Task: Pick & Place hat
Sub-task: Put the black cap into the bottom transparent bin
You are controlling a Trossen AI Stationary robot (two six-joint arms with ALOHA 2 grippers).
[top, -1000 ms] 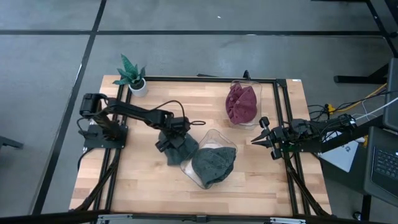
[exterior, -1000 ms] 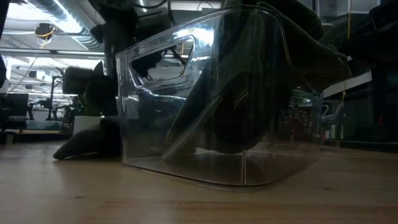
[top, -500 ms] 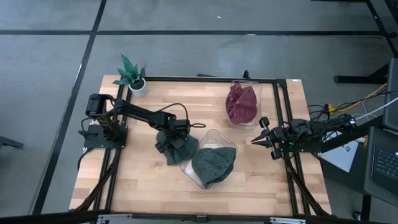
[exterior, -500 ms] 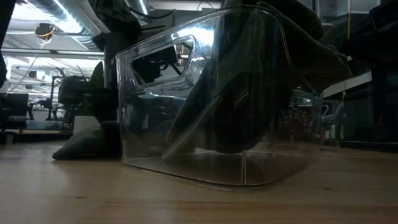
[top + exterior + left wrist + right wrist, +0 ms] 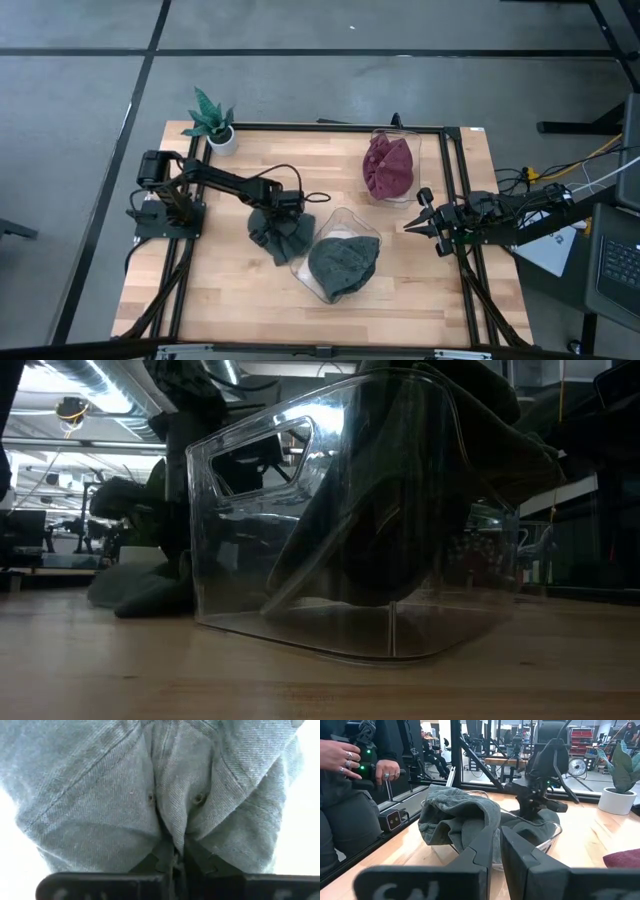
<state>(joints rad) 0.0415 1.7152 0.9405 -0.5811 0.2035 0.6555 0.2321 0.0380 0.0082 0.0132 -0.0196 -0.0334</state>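
Here the left gripper (image 5: 282,206) has its jaws clenched on a fold of a grey-green hat (image 5: 281,236), pinching the cloth at the hat's upper edge. In the left wrist view the grey fabric (image 5: 160,795) fills nearly everything, bunched into a crease that runs straight into the closed jaws. The hat spreads out below the jaws as a crumpled heap lying on the wooden table (image 5: 220,290). In the low view it shows as a dark mound (image 5: 150,588) resting on the table just beside a clear plastic bin (image 5: 350,520).

That bin (image 5: 338,258) sits just beside the jaws, touching the held hat, and a second grey hat (image 5: 345,265) lies inside it. Farther from the jaws, near the table's far edge, another clear bin (image 5: 397,165) holds a dark red hat (image 5: 389,167). A small potted plant (image 5: 212,118) stands at the far corner of the table, behind the left arm.

The right gripper (image 5: 424,221) waits well apart at the table's right edge, its jaws pressed nearly together on nothing. In its wrist view, a person's hand (image 5: 337,757) with rings holds a dark device beyond the table.
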